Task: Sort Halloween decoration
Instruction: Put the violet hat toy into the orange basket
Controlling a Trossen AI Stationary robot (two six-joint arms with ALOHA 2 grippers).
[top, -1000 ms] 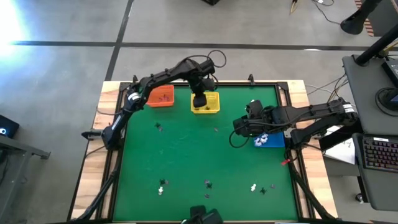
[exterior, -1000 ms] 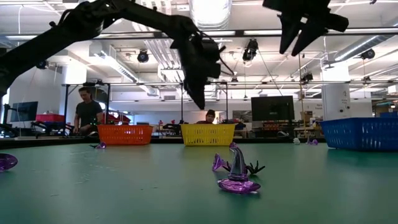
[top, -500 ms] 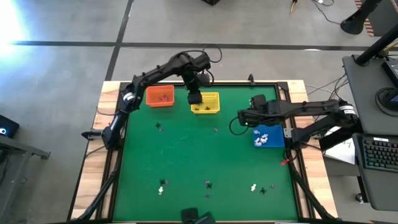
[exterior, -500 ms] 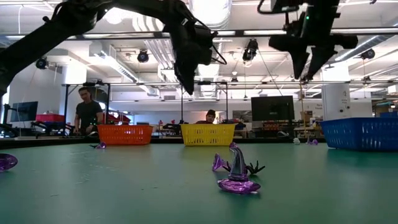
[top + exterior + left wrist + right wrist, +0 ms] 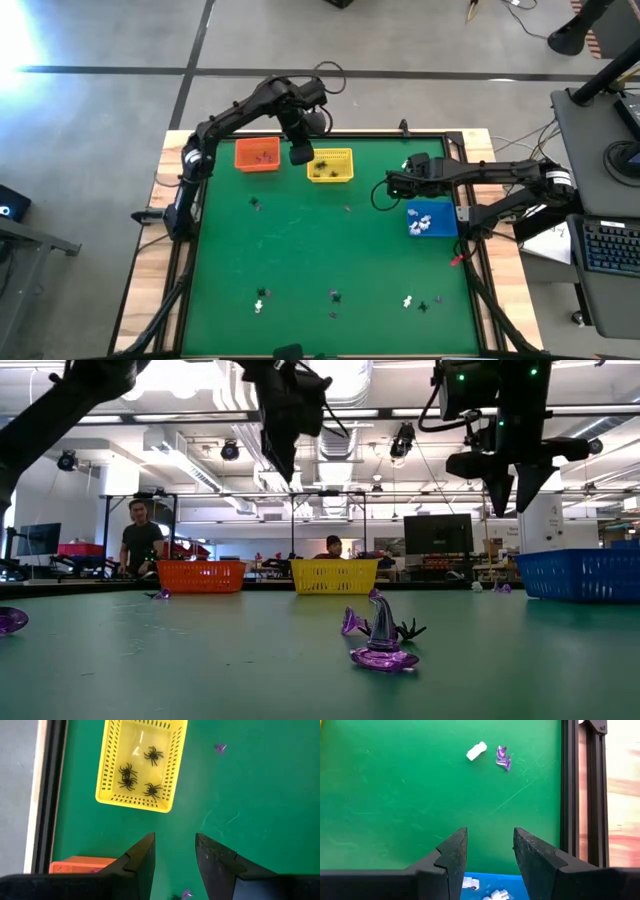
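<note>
The Halloween decoration lies scattered on the green table [image 5: 300, 240]: a purple witch hat [image 5: 383, 640] and several small white and dark trinkets [image 5: 335, 296] near the front edge. Black spiders [image 5: 142, 765] lie in the yellow basket [image 5: 331, 165], and white pieces [image 5: 420, 222] in the blue basket [image 5: 432, 220]. My left gripper [image 5: 175, 850] hangs open and high between the orange basket [image 5: 257, 155] and the yellow one, with nothing between its fingers. My right gripper [image 5: 490, 850] hangs open just beyond the blue basket's far left corner, also with nothing in it.
A white trinket [image 5: 476, 751] and a purple one [image 5: 503, 758] lie on the mat beyond the right gripper, near the black frame rail [image 5: 570, 795]. Two small pieces [image 5: 255, 203] lie mid-table. People are behind the far edge [image 5: 140, 540].
My left gripper has risen from just over the yellow basket and drifted toward the table's far left, toward the orange basket. My right gripper has come down and swung toward the far edge, past the blue basket's corner. Neither has changed its opening.
</note>
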